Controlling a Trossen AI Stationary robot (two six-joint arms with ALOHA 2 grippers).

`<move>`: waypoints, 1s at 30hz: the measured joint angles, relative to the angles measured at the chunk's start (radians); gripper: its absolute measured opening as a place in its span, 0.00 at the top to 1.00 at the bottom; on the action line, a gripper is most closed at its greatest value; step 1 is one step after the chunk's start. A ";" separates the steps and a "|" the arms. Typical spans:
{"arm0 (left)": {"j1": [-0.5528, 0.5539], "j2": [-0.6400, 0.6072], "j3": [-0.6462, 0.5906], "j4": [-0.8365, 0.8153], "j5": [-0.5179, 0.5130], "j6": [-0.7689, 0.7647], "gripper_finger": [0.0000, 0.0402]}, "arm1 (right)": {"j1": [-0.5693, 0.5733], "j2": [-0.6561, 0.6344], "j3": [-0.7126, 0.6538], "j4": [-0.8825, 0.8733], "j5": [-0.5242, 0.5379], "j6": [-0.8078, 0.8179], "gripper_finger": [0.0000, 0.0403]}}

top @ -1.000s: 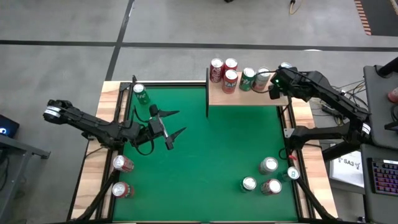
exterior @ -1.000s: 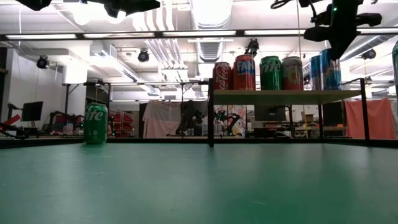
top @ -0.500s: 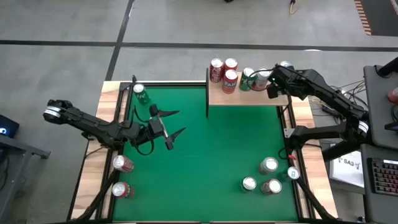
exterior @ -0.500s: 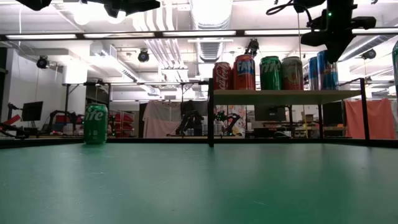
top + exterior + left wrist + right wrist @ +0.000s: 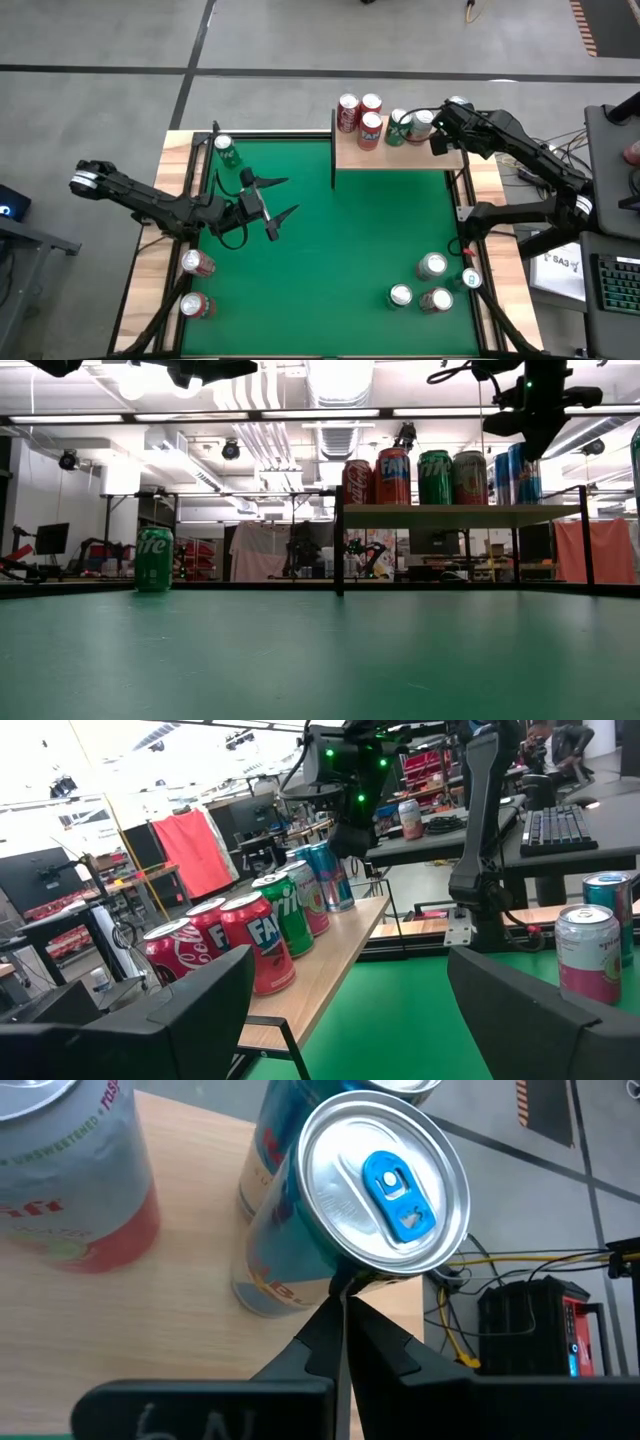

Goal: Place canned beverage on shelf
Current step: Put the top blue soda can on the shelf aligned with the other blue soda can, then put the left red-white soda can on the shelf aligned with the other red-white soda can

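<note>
Over the shelf (image 5: 400, 155) at the table's 1 o'clock corner, the right gripper (image 5: 440, 140) hangs, fingers pressed together, beside a blue can (image 5: 340, 1210) standing there. Left gripper (image 5: 275, 205) waits spread at 9 o'clock.

I see a green felt tabletop (image 5: 330, 240); light-wood shelf (image 5: 395, 155) on black posts; red cola can (image 5: 357, 482), red Fanta can (image 5: 393, 476), green can (image 5: 435, 477) on it; blue can (image 5: 330, 1210) with silver lid, blue tab; green Sprite can (image 5: 153, 559) far left
</note>
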 joint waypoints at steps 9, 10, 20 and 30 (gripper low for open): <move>0.000 0.000 0.000 0.000 0.000 0.000 0.21 | 0.000 0.010 0.001 0.003 0.002 -0.007 0.98; 0.000 0.000 0.000 0.000 0.000 0.000 0.21 | 0.000 0.010 0.003 0.003 0.002 -0.011 0.98; 0.000 0.000 0.000 0.000 0.000 -0.003 0.21 | 0.032 -0.060 0.079 -0.013 -0.118 0.009 0.98; -0.009 0.000 0.000 0.000 0.123 -0.170 0.21 | 0.344 -0.227 -0.020 0.341 -0.271 -0.053 0.98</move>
